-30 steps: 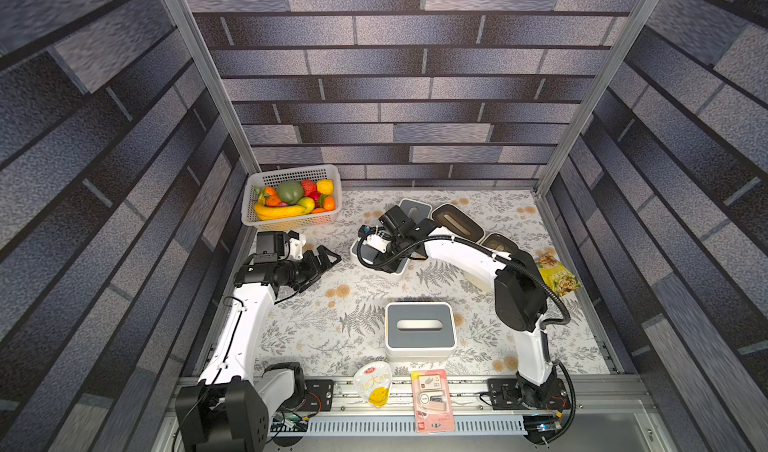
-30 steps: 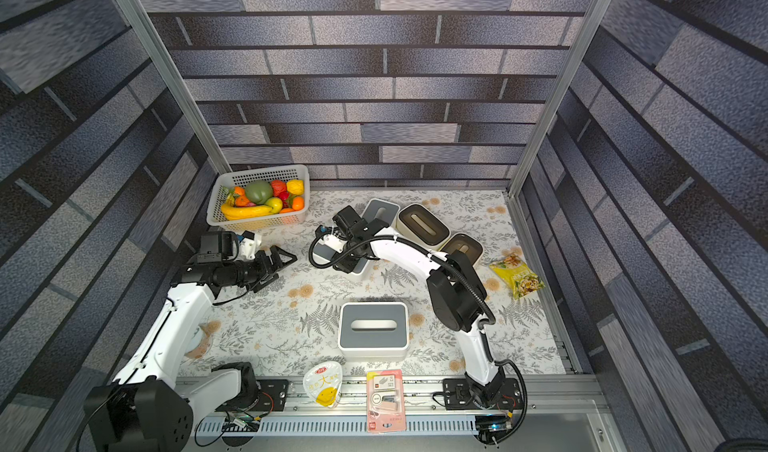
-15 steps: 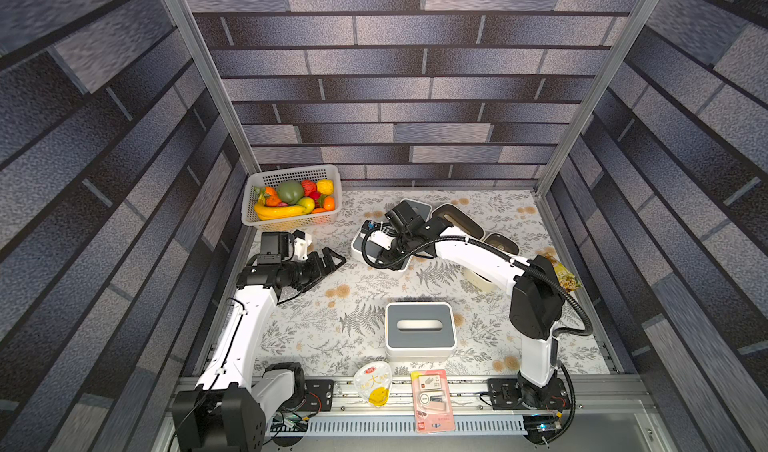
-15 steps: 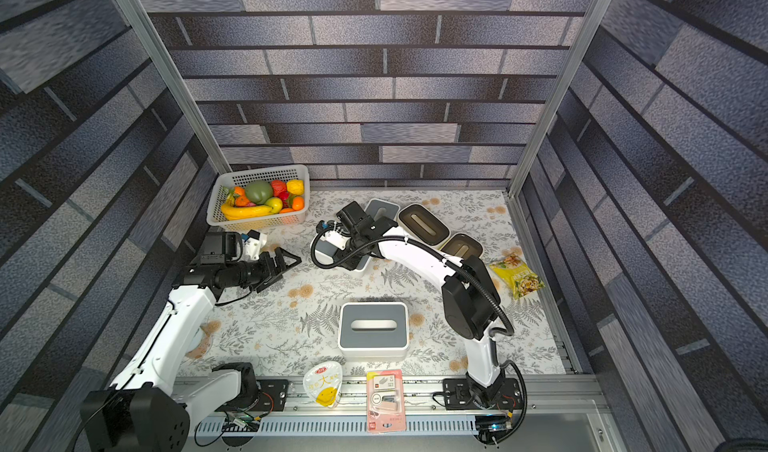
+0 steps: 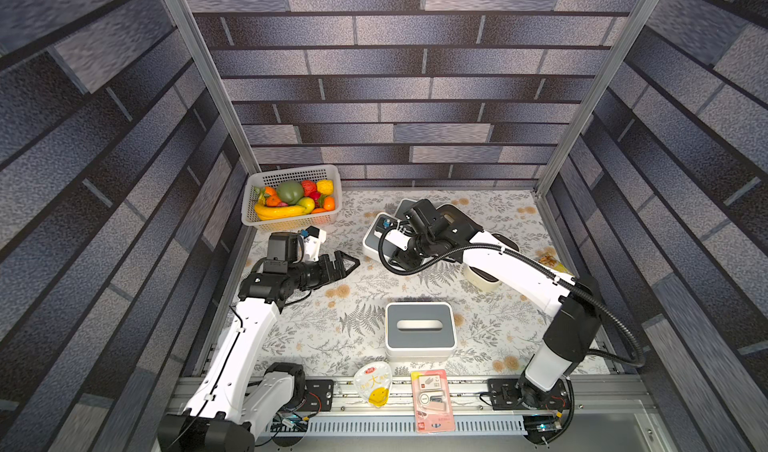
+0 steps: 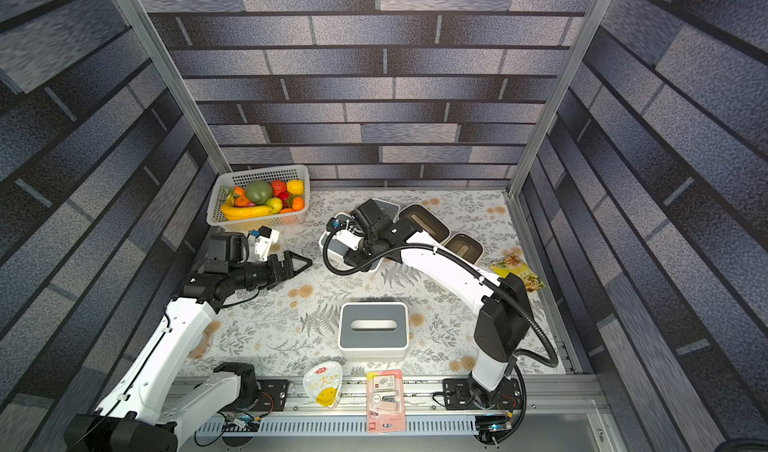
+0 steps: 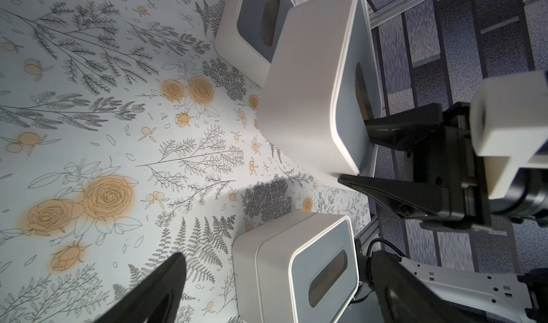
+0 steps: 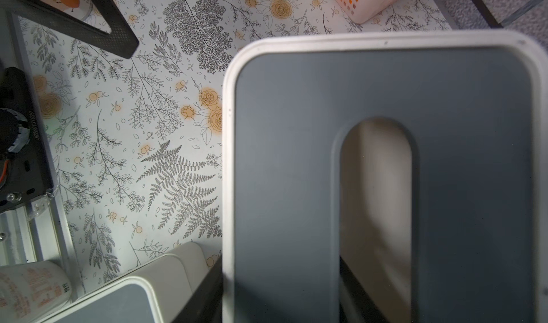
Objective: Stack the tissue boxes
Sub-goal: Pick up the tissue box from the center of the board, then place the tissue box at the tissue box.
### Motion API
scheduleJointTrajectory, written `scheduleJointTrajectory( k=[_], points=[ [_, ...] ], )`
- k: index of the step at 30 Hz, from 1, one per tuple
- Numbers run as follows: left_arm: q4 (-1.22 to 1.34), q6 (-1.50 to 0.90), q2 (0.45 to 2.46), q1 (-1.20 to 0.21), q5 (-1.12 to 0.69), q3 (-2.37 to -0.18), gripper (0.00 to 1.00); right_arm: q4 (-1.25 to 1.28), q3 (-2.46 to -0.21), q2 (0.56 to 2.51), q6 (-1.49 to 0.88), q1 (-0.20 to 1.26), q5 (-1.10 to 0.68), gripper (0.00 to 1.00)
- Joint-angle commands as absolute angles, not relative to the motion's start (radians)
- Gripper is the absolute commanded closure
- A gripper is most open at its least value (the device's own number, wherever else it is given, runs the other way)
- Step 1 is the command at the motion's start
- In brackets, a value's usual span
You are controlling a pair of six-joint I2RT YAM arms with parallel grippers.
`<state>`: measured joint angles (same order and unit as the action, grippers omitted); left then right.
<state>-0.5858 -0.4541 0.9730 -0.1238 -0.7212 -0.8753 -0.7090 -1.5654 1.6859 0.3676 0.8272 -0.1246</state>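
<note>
Near the fruit basket the left claw gapes wide and empty, while the right claw clamps a grey-lidded tissue box through its slot.

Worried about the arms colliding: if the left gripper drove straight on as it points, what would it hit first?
Probably the grey-lidded tissue box clamped in the right gripper, which lies just ahead of the open left gripper in a top view. Relative heights are unclear, so it could slip underneath.
</note>
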Motion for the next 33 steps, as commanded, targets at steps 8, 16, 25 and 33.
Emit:
scheduleJointTrajectory(
  k=[8, 16, 25, 33],
  points=[
    [-0.505, -0.511, 0.848, -0.231, -0.769, -0.822, 0.0, -0.782, -1.397, 1.435, 0.354, 0.834, -0.115, 0.54],
    [-0.54, -0.46, 0.847, -0.232, -0.89, -0.835, 0.0, -0.814, -1.33, 1.324, 0.364, 0.834, -0.111, 0.55],
    [-0.571, -0.443, 0.764, -0.24, -0.941, -0.794, 0.0, -0.875, -1.313, 1.277, 0.4, 0.833, -0.095, 0.54],
    [-0.49, -0.573, 0.719, -0.244, -0.954, -0.696, 0.0, -0.921, -1.296, 1.249, 0.398, 0.834, -0.096, 0.55]
  ],
)
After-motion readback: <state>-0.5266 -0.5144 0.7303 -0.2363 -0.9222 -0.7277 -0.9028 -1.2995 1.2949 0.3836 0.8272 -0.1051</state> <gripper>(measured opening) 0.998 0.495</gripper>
